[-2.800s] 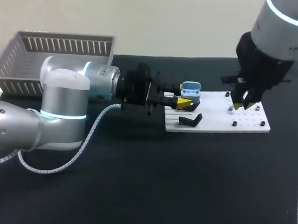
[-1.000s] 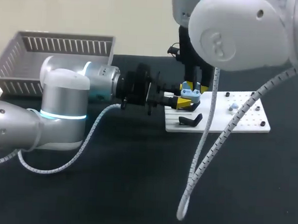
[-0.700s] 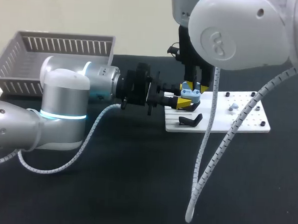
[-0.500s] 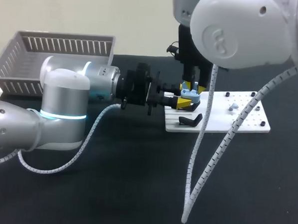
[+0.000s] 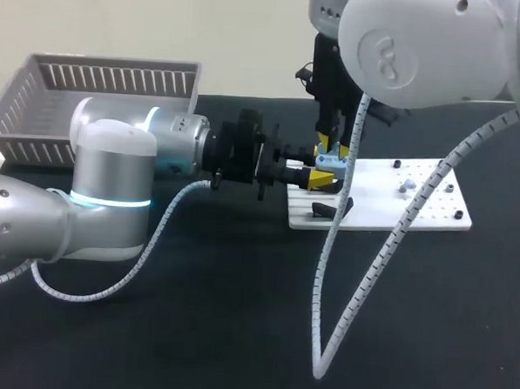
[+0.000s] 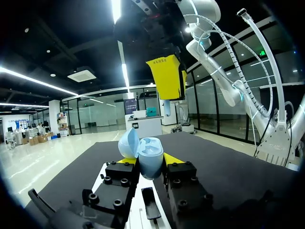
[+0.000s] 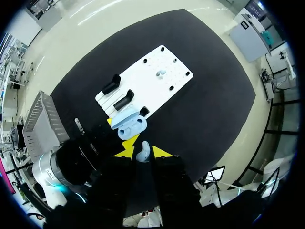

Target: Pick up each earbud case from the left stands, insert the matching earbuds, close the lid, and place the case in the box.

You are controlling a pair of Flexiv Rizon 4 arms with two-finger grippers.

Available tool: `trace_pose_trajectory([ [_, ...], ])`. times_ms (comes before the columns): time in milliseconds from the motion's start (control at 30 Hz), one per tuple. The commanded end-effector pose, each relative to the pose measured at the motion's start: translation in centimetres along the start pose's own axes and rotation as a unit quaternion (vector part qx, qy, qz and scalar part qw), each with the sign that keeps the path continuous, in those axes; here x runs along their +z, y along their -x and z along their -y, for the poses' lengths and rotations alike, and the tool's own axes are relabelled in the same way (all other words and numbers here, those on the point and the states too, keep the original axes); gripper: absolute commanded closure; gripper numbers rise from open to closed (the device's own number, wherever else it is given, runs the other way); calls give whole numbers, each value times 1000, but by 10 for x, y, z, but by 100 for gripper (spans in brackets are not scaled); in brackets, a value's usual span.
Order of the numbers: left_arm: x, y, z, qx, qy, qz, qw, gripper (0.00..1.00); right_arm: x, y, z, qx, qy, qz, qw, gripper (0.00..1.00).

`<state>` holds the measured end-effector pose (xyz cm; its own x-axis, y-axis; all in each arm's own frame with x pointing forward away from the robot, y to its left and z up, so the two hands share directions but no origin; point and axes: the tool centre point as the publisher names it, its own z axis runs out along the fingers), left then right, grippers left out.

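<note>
Grey plastic makes up the slatted basket (image 5: 109, 82), which sits on the black surface (image 5: 192, 330) well to the left of the white board (image 5: 416, 216). From that side the left arm (image 5: 113, 169) lies level toward the board, and the left tool (image 6: 149, 164) is at the board's left end, its two yellow-tipped fingers pressed on either side of the pale blue earbud case (image 6: 147, 152). The case is held clear of the board, upright, with its lid swung open. Two black stands (image 7: 119, 91) are on the board's left end, just beside the held case; a third small black piece next to them is too small to tell. Directly above the open case, over the board's left end, the right tool (image 7: 142, 151) points straight down from the right arm (image 5: 425, 46), its fingers pinching a pale blue earbud (image 7: 143, 155) between the yellow tips, apart from the case. A second earbud (image 5: 407, 182) lies on the board's right half, among small black pegs.
</note>
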<state>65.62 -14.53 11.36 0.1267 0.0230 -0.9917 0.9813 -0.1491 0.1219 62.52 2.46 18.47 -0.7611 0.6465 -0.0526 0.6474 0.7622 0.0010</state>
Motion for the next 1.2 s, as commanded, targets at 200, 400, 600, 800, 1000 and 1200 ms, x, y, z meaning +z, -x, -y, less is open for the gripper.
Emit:
trace_pose_trajectory([
  [200,1,0,2,2,3,0,1000,100,5,5,-9,4,-12,6,1000,100],
  [400,1,0,2,2,3,0,1000,100,12,9,-8,9,-17,4,1000,100],
  [600,1,0,2,2,3,0,1000,100,16,13,-9,11,-20,2,1000,100],
  [800,1,0,2,2,3,0,1000,100,19,16,-10,12,-20,-3,1000,100],
  [1000,1,0,2,2,3,0,1000,100,23,20,-9,13,-21,-7,1000,100],
  [1200,1,0,2,2,3,0,1000,100,26,24,-9,16,-23,-9,1000,100],
])
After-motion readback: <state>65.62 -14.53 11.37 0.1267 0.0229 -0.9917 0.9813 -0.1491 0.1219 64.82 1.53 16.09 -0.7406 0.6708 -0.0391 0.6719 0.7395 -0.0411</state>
